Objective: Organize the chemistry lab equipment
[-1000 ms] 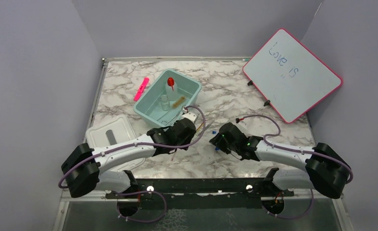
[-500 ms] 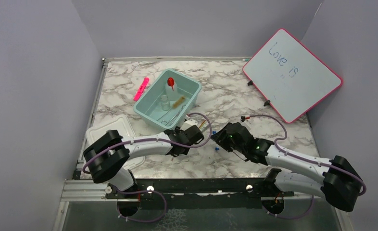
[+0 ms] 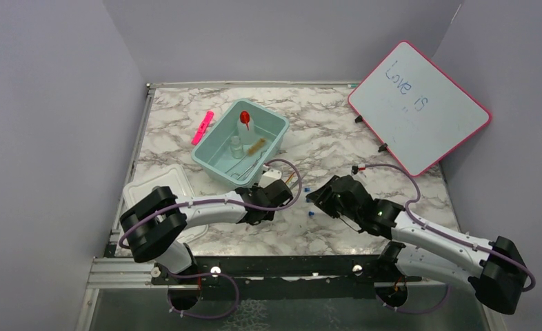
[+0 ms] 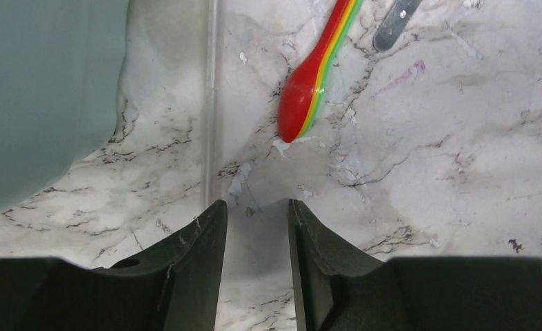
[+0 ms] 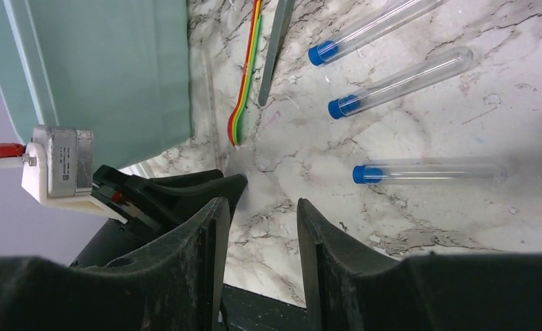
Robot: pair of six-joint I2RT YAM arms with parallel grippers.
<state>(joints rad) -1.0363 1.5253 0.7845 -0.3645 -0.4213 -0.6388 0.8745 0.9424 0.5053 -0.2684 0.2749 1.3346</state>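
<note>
**Inspector:** Rod's position and heading?

**Operator:** The thin clear rod lies flat on the marble table, just beside the teal bin. Its long axis runs straight away from my left gripper. Its near end sits at my left fingertip; contact I cannot confirm.

**Inspector:** Your grip?

**Operator:** Left jaws part-way open, nothing between them. A striped spoon lies right of the rod, bowl toward me.

**Inspector:** Other hand?

**Operator:** My right gripper is likewise part open and empty, near three blue-capped tubes lying flat.
</note>
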